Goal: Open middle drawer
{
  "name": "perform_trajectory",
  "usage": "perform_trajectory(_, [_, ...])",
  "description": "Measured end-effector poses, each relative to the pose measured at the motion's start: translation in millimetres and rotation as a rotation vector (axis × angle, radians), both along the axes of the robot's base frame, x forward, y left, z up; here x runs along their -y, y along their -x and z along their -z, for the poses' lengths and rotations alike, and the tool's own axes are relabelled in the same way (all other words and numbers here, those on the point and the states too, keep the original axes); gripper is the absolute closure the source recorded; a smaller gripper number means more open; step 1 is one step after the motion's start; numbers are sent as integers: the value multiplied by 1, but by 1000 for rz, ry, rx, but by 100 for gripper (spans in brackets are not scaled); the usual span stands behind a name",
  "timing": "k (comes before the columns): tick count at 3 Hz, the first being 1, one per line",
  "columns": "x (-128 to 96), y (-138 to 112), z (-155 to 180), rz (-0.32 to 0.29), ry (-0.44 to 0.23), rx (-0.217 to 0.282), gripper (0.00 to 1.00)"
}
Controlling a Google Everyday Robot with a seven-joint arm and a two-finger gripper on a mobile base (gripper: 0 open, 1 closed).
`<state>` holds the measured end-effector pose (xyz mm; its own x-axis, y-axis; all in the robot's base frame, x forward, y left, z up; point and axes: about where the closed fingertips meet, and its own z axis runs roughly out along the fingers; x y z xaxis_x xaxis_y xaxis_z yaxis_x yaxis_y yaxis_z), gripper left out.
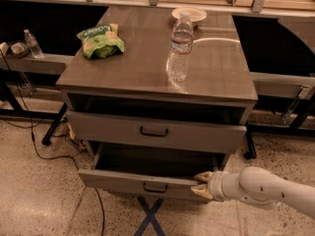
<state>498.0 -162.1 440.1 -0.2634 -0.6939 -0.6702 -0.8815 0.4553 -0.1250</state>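
Note:
The grey wood-grain cabinet (147, 73) has its middle drawer (123, 181) pulled out towards me; the plain grey inside shows, and its small black handle (155, 187) is in the centre of the front. My gripper (201, 184) is at the right end of that drawer's front panel, on a white arm coming in from the right. One tan finger (203, 175) lies along the panel's top edge and the other on its front face, and they are opening. The top drawer (153, 131) above sticks out only slightly. The lowest drawer is hidden.
A clear water bottle (180, 48), a green snack bag (101, 40) and a white plate (189, 14) sit on the cabinet top. Black cables (34, 141) run over the speckled floor at the left. A blue tape cross (150, 218) marks the floor in front.

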Motion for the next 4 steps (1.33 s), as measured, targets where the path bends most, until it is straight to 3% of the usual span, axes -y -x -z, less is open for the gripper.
perform_trajectory(1, [-3,-5,-8,-8,-12,-7,6])
perform_trajectory(2, [-11,-18,-24,-28,-55,-18,3])
perform_trajectory(3, [-14,-29,-37,-32,-78,-1,6])
perform_trajectory(4, [-8,-45,-43,14,-111,24,22])
